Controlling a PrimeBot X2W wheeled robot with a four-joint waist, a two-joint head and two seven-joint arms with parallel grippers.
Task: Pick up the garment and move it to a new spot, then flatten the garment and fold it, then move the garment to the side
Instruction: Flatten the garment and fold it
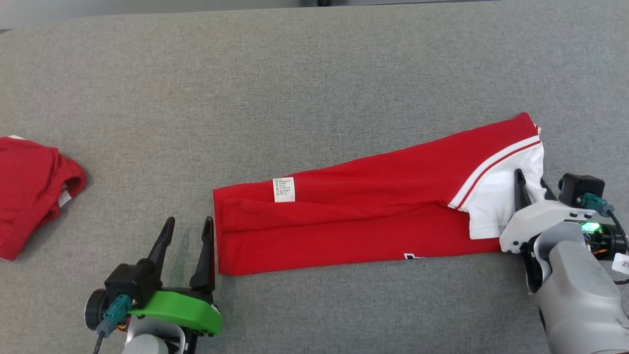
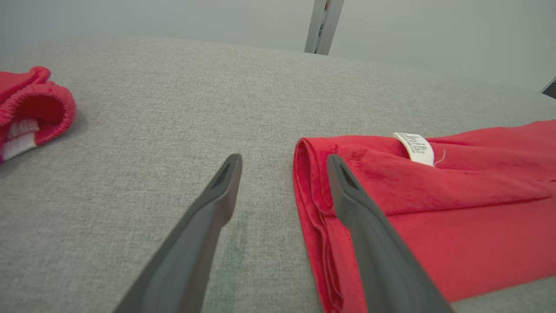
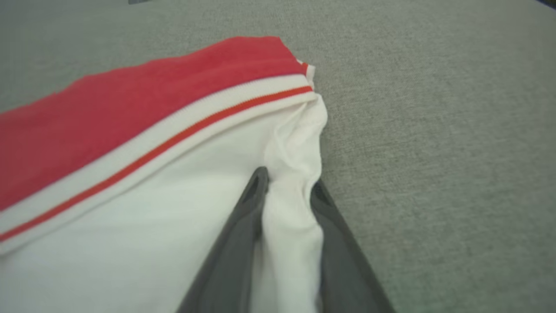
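Observation:
The garment (image 1: 363,216) is red and lies folded into a long strip on the grey table, with a white care label (image 1: 284,189) on top and a white, red-striped end (image 1: 496,196) at the right. My right gripper (image 1: 530,184) pinches a bunched ridge of that white cloth (image 3: 291,217) between its fingers (image 3: 243,226). My left gripper (image 1: 189,223) stands open at the strip's left edge (image 2: 312,200). One of its fingers (image 2: 369,234) lies over the red hem, the other over bare table.
A second red garment (image 1: 29,191) lies crumpled at the table's left edge, also seen as a red cuffed bundle (image 2: 30,108) in the left wrist view. Grey cloth-covered table (image 1: 314,78) stretches behind the strip. A pale post (image 2: 323,26) stands beyond the far edge.

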